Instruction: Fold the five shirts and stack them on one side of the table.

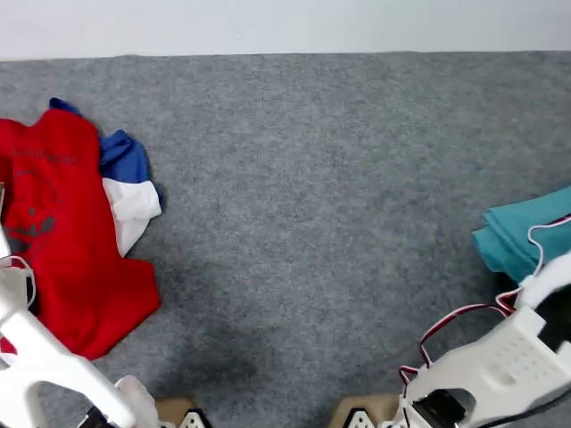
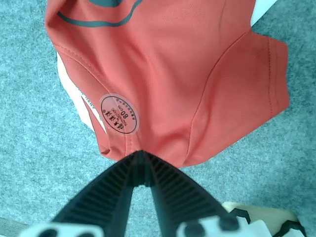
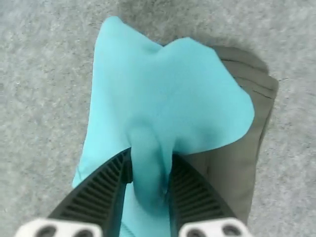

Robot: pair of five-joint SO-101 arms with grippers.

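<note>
The right claw (image 3: 148, 165) was clamped on a raised fold of the teal shirt (image 3: 163, 89), which lay crumpled over a folded grey-green shirt (image 3: 249, 128) at the right edge of the grey tabletop (image 1: 339, 178). The left claw (image 2: 141, 157) had its jaws pressed together, tips above the hem of the red shirt (image 2: 168, 74) - whether cloth was caught between them could not be told. The red shirt lay spread at the tabletop's left side, over a white shirt (image 1: 134, 207) and a blue shirt (image 1: 125, 159) - both poked out from its right edge.
</note>
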